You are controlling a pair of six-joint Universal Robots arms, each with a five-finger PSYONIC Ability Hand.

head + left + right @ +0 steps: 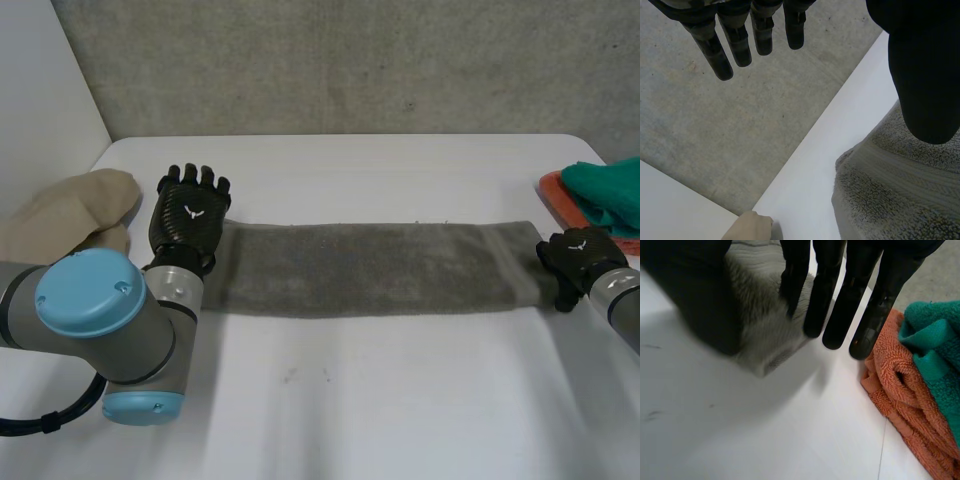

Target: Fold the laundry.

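A grey towel (370,265), folded into a long strip, lies across the white table (350,400). My left hand (188,215) hovers over the strip's left end with its back up and fingers straight. In the left wrist view the fingers (740,45) reach past the towel's end (890,190) while the thumb stands over it. My right hand (575,258) is at the strip's right end. In its wrist view the straight fingers (840,305) and the thumb stand on either side of the towel's near corner (765,325), which is lifted off the table.
A beige cloth (70,210) lies at the table's left edge, beside my left arm. At the right edge a green towel (610,195) sits on an orange towel (553,190), close to my right hand's fingers (900,390). A grey wall stands behind the table.
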